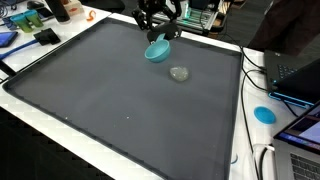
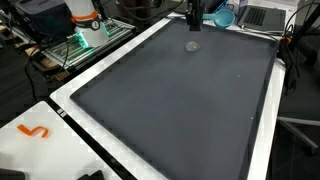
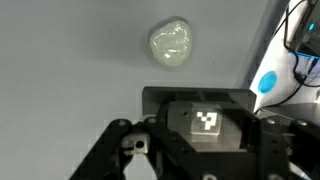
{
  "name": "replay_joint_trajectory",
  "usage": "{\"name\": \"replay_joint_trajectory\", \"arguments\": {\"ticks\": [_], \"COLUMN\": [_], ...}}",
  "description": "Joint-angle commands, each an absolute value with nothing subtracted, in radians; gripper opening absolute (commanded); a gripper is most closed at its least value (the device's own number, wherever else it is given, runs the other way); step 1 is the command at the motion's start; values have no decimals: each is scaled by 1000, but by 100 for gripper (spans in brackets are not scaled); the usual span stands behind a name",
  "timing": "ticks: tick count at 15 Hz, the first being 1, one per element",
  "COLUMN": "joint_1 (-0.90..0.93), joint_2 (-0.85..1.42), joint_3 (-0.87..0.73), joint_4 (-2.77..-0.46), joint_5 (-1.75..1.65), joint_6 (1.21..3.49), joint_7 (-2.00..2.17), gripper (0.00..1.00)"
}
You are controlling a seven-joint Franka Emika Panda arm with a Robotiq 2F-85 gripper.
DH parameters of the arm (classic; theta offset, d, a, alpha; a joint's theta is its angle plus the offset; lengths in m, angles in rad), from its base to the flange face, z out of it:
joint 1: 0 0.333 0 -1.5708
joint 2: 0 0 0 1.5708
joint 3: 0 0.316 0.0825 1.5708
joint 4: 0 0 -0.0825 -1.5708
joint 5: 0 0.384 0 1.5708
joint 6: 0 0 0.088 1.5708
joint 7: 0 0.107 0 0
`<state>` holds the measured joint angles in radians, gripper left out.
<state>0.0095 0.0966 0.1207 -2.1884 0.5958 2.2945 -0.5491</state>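
The clear lump (image 3: 172, 45) is shown close only in the wrist view, upper middle. The teal bowl (image 1: 157, 50) is seen only in both exterior views, top centre, just under the tool (image 1: 160, 35), whose opening cannot be told. A blue disc (image 1: 264, 114) and cables (image 1: 256, 68) are crowded along the right edge of the dark mat (image 1: 110, 110), and open room is left at lower left.

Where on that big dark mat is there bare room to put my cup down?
Nearly all the mat is bare: everything from the lump to the edge opposite the bowl. It is crowded only at the bowl's edge, where the end effector hangs, and on the white strip with the disc and laptop.
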Motion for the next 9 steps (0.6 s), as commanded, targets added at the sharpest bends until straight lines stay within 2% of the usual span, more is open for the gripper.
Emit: {"name": "replay_joint_trajectory", "arguments": {"ticks": [1,9], "joint_1": [12,28], "joint_2": [29,-26], "joint_3": [111,97], "joint_4": [-2275,-2366], "joint_5": [654,686], "joint_6": [2321,2353], "joint_7": [-623,-674], "gripper": [31,31]}}
